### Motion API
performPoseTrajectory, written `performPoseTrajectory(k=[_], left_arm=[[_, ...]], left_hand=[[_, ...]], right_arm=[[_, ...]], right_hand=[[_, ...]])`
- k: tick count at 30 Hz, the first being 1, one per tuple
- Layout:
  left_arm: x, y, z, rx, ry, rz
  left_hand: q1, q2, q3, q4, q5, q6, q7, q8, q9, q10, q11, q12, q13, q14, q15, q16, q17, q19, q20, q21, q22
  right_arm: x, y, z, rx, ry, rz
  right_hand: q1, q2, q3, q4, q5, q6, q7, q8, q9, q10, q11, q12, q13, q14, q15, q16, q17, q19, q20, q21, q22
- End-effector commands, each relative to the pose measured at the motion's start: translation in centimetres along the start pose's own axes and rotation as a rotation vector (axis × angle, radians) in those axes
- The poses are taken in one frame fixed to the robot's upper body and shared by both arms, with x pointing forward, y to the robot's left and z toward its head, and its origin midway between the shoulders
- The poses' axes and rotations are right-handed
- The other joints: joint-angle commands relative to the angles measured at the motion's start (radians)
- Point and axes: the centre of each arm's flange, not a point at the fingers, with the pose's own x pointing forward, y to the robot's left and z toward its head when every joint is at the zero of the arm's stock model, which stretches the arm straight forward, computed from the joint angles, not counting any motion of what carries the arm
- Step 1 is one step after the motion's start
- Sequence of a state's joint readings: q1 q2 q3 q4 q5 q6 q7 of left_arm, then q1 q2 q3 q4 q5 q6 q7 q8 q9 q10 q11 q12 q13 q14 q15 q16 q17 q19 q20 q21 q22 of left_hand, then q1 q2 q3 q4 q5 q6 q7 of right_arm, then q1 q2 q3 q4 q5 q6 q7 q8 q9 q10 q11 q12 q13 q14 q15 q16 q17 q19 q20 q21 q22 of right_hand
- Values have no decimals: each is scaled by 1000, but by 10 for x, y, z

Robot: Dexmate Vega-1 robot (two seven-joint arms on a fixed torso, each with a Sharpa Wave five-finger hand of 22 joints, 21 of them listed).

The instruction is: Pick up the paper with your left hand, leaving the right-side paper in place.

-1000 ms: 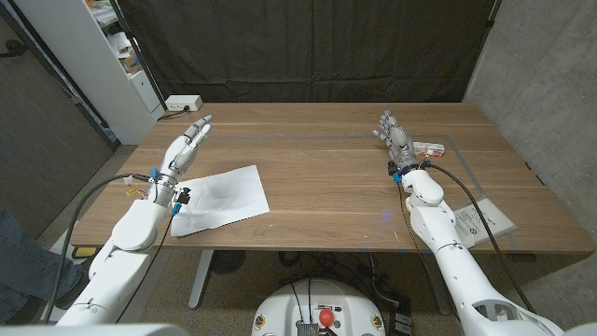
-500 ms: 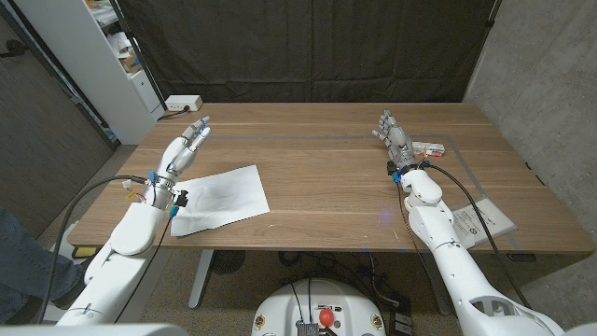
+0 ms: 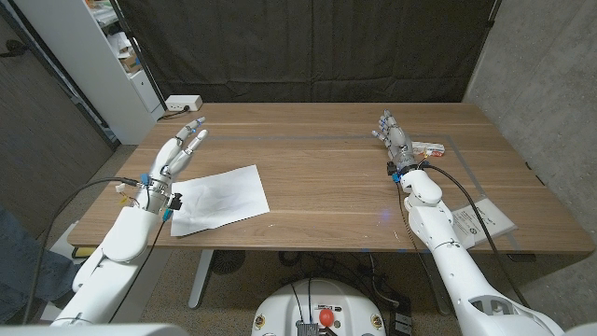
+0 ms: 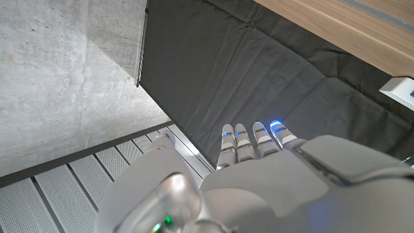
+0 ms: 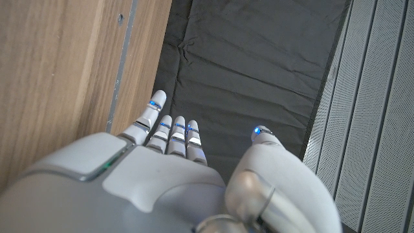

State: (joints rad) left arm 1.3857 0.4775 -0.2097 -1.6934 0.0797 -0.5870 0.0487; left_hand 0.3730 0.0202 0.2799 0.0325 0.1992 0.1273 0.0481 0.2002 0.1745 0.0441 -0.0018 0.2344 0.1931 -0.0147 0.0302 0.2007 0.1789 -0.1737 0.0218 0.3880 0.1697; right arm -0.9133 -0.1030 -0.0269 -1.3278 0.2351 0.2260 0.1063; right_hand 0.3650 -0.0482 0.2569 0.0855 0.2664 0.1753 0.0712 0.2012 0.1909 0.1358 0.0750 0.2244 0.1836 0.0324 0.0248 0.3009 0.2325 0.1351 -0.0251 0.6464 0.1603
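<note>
The paper (image 3: 220, 199) lies flat at lower left of the counter (image 3: 317, 177), near its front edge. Risk: a flat sheet may slide off that edge instead of lifting. The left hand (image 3: 173, 157), fingers apart and empty, sits left of the sheet. The right hand (image 3: 395, 140), upper right, fingers extended, empty. Centre offers open room.

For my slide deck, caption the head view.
Left hand open beside the white paper; right hand waits across the table.
</note>
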Motion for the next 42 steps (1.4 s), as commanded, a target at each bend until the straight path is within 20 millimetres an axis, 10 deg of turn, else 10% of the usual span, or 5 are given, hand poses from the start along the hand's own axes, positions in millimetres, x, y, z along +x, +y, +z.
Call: performPoseTrajectory(k=[1, 42], left_arm=[[-10, 8, 5, 46, -22, 9], [-33, 14, 16, 422, -29, 55]], left_hand=[[15, -1, 5, -9, 1, 12, -4, 5, 6, 17, -8, 4, 2, 10, -8, 4, 2, -17, -1, -9, 6], [35, 9, 13, -31, 10, 52, -19, 8, 6, 47, -30, 6, 3, 36, -31, 3, 1, -10, -12, -31, 7]], right_arm=[[-3, 0, 1, 1, -7, 10], [-12, -4, -1, -1, -12, -8]], right_hand=[[-1, 7, -2, -4, 6, 8, 0, 2, 1, 10, 3, -5, 6, 6, -1, 0, -1, 9, -1, -8, 4], [-4, 12, -5, -8, 8, 9, -4, 0, 0, 7, -3, -14, 6, 13, -4, -7, -4, 19, 0, -32, 4]])
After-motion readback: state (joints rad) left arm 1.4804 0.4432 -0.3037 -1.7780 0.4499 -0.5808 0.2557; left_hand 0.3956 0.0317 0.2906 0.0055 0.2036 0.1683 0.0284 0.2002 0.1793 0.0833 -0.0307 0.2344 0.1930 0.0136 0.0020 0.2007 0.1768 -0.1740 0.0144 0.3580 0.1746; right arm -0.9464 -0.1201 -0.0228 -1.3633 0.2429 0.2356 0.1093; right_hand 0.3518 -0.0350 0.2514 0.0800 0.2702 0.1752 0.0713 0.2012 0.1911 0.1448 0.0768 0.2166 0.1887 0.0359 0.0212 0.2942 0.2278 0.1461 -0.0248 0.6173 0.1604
